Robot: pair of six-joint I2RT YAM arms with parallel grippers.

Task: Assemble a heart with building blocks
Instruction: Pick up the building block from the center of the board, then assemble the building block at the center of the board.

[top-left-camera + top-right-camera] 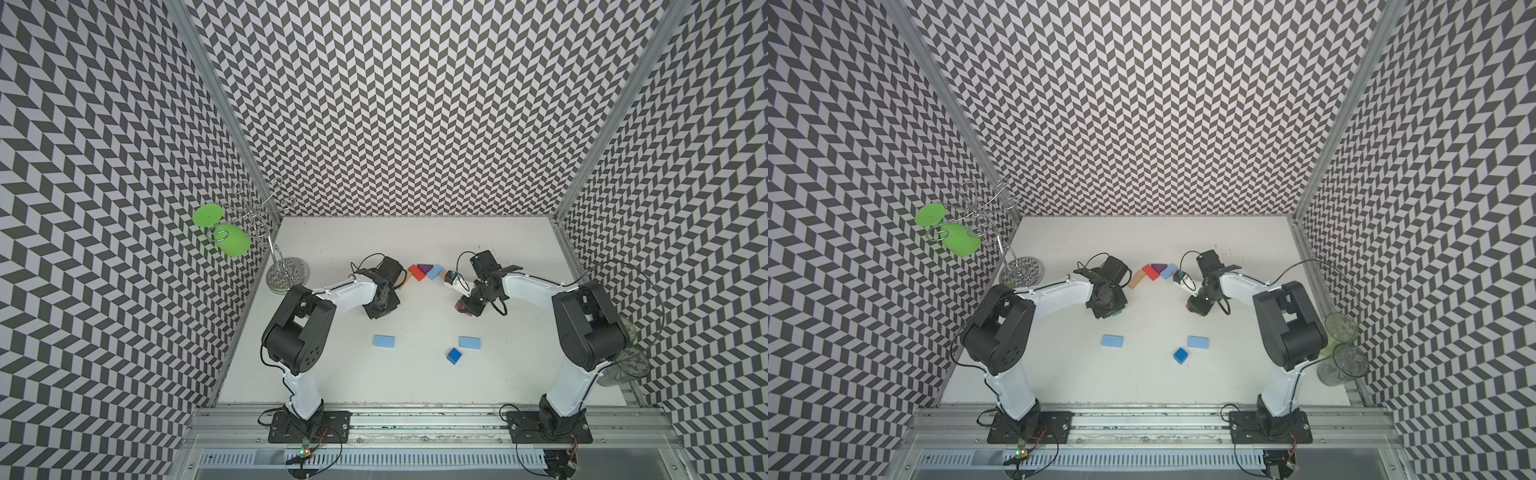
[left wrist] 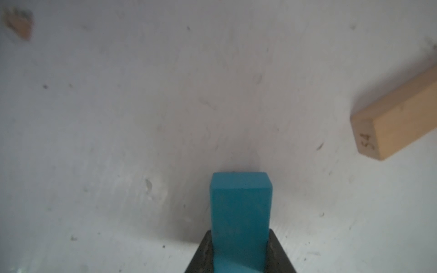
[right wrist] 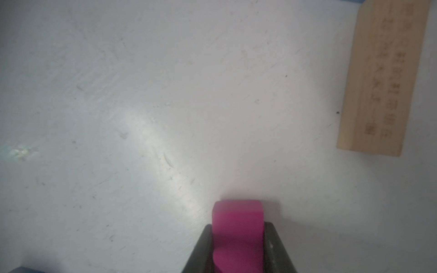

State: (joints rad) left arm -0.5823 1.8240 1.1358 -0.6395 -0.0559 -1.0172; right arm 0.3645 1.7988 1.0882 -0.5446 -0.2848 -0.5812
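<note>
The heart's top row lies at the back middle in both top views: a tan block (image 1: 1136,278), a red block (image 1: 415,272), a purple triangle (image 1: 424,269), a light blue block (image 1: 434,272) and a second tan block (image 3: 383,78). My left gripper (image 2: 240,236) is shut on a teal block (image 2: 241,208), just in front of the left tan block (image 2: 399,118). My right gripper (image 3: 237,234) is shut on a magenta block (image 3: 237,219), low over the table near the right tan block. Two light blue blocks (image 1: 384,341) (image 1: 470,342) and a dark blue cube (image 1: 454,355) lie loose nearer the front.
A wire stand (image 1: 288,272) with a green goblet (image 1: 230,241) hanging from it rises at the back left corner. Two clear glasses (image 1: 1343,361) stand at the right edge behind the right arm. Patterned walls close three sides, and a metal rail (image 1: 415,419) runs along the front.
</note>
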